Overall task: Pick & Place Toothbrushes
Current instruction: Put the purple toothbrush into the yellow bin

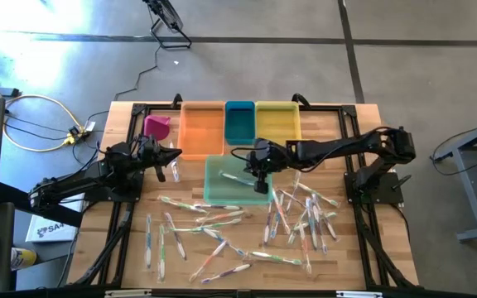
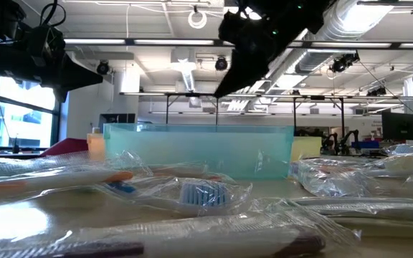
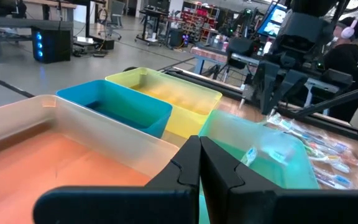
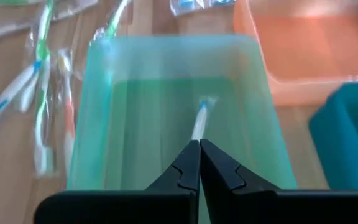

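The wooden surface point(image 1: 131, 257) carries an orange bin point(image 1: 201, 128), a blue bin point(image 1: 239, 121) and a yellow bin point(image 1: 277, 120) in a row along its far edge, a green bin point(image 1: 222, 189) just before them, a pink cup point(image 1: 157, 126), and many toothbrushes point(image 1: 222, 240) scattered across the near half.

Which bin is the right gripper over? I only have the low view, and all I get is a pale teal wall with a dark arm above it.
Observer: The right gripper hangs over the green bin, which sits in front of the row of three bins.
Operator: Anything in that bin?
Observer: One toothbrush shows inside, just past the shut gripper's tips. It is not gripped.
Operator: And the left arm?
Observer: The left gripper is shut and empty, by the orange bin at the row's left end.
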Action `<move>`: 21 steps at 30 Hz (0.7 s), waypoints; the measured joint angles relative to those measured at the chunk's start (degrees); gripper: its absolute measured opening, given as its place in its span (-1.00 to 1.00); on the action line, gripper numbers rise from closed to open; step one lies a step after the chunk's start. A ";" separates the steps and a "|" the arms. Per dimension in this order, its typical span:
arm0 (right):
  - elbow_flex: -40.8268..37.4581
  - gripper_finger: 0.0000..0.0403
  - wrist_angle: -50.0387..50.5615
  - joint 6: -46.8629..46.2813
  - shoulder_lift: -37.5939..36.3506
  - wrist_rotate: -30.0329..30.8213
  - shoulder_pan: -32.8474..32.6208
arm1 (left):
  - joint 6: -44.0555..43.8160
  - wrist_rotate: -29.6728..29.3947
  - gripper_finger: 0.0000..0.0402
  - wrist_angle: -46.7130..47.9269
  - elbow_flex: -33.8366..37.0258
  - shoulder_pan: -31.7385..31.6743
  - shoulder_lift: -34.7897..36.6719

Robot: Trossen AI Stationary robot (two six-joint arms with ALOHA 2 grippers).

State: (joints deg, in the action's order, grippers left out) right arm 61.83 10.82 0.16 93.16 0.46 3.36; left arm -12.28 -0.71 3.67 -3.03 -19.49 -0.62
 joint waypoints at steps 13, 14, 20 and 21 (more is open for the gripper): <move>-14.61 -0.99 -10.68 -11.00 -13.02 6.74 -1.40 | 0.00 0.02 -1.00 -0.25 0.04 0.01 -0.02; -14.99 -0.99 -11.79 -11.45 -14.32 7.34 -1.85 | 0.00 0.06 -1.00 -0.25 0.04 0.02 -0.02; -17.13 -0.99 -10.17 -12.29 -21.17 8.27 -5.26 | -0.01 0.06 -1.00 -0.25 0.04 0.00 -0.02; -17.21 -0.99 -9.41 -12.63 -21.87 7.91 -5.86 | 0.00 0.06 -1.00 -0.23 0.04 0.02 -0.02</move>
State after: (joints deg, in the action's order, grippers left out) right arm 44.62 1.41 -12.47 71.30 8.36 -2.50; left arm -12.27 -0.64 3.44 -2.98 -19.46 -0.64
